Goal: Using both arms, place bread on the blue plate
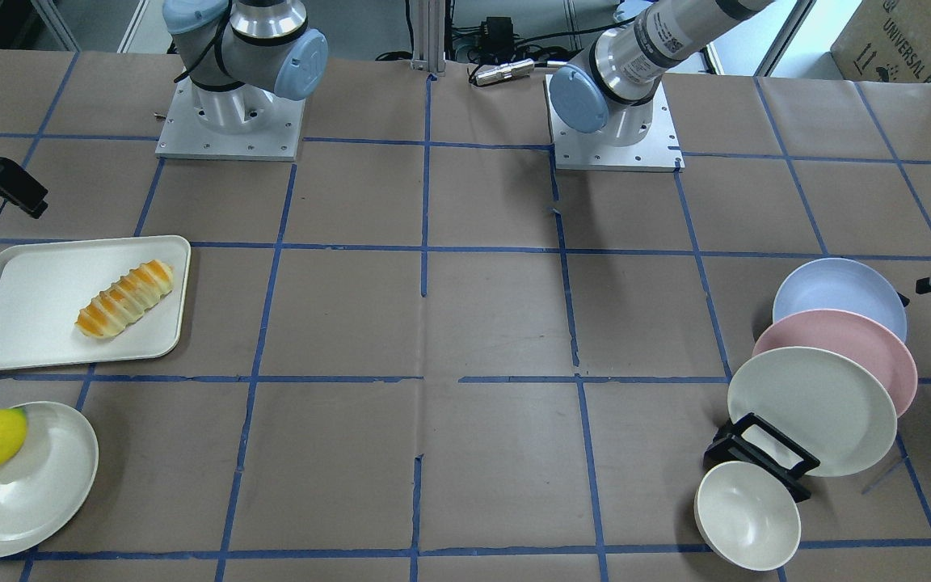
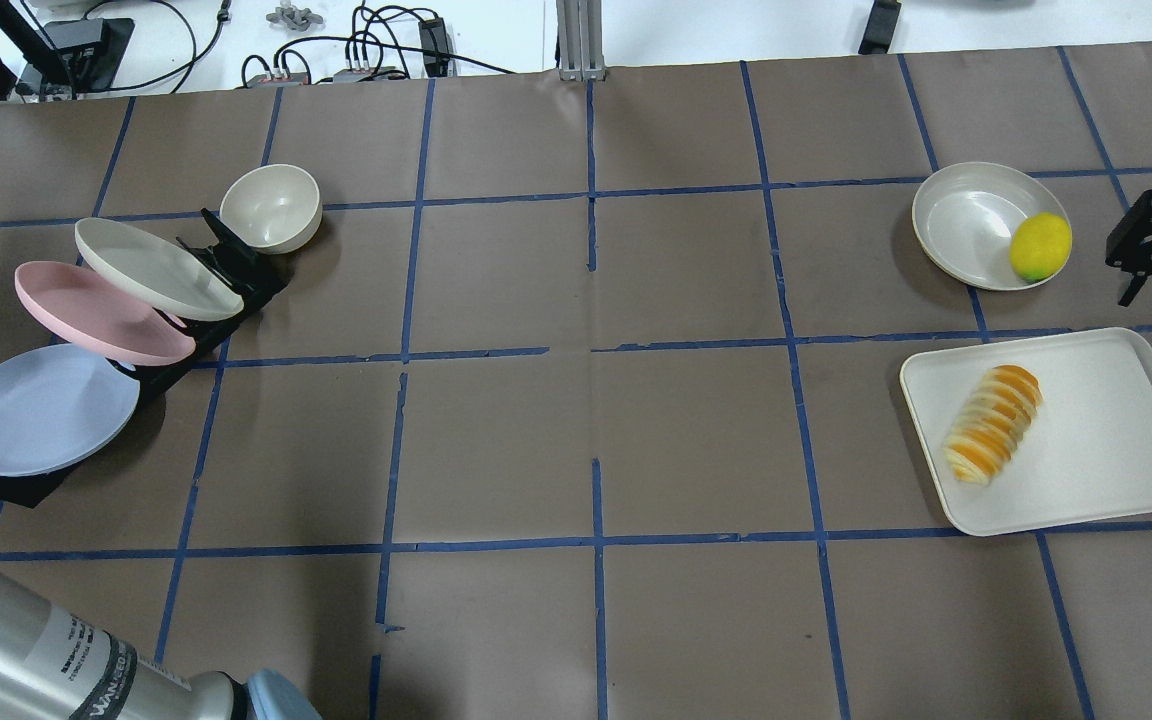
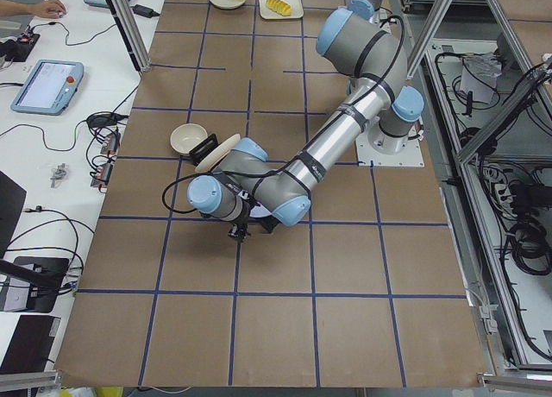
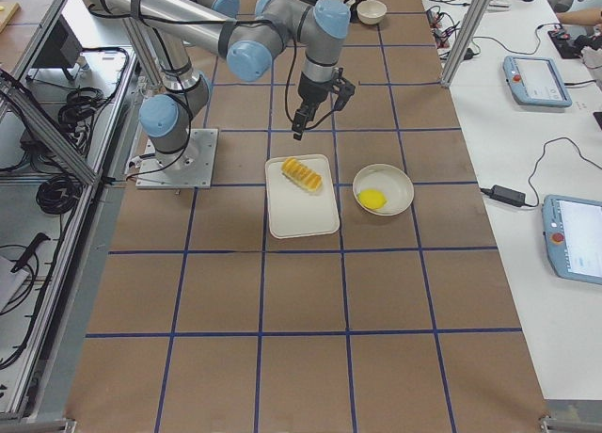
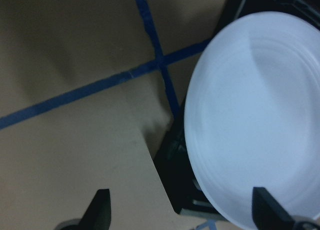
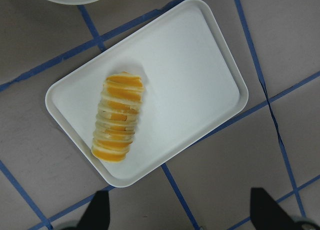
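Right end effector [image 6: 182,212], jaws apart, hovers clear of bread [image 6: 119,117].

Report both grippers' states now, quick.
Left gripper: open, holding nothing, near the blue plate.
Right gripper: open, holding nothing, apart from the bread.

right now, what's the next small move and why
Probably ease the open left claw onto the rim of the blue plate. The plate is propped in the black rack, not lying flat, so it likely has to come out before the bread leaves the white tray.
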Motion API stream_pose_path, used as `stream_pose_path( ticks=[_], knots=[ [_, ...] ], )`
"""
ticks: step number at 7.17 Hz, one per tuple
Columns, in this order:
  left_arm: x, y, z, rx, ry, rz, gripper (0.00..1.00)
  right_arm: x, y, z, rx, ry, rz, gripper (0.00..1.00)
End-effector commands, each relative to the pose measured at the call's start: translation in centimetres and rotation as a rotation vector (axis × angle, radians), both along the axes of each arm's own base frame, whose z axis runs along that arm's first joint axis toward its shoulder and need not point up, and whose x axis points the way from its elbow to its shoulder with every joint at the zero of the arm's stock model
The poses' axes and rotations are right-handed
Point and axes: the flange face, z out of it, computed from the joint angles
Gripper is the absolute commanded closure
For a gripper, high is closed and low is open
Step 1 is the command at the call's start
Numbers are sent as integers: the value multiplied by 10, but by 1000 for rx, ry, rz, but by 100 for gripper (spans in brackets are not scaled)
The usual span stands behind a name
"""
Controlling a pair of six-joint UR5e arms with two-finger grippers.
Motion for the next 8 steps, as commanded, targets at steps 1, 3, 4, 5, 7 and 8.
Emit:
stream_pose_path(
  ticks=[1, 3, 4, 5, 7, 8],
  knots=[
    [-26, -24, -15, 5, 16, -27, 0, -1, 1, -16, -43, 38, -94, 6],
    [-28, -23, -31, 27, 35, -28, 0, 1, 3, -60, -121, 62, -132, 6],
    [-27, -23, -40, 37, 42, -27, 0, 5, 6, -76, -125, 43, -133, 6],
    [-28, -22, -44, 44, 49, -27, 0, 10, 6, -81, -132, -1, -133, 6],
    [-29, -19, -50, 56, 61, -25, 29, 10, -4, -105, -143, -19, -114, 8],
    [-33, -15, -56, 67, 69, -21, 70, 8, -9, -113, -164, -11, -110, 8]
  ],
)
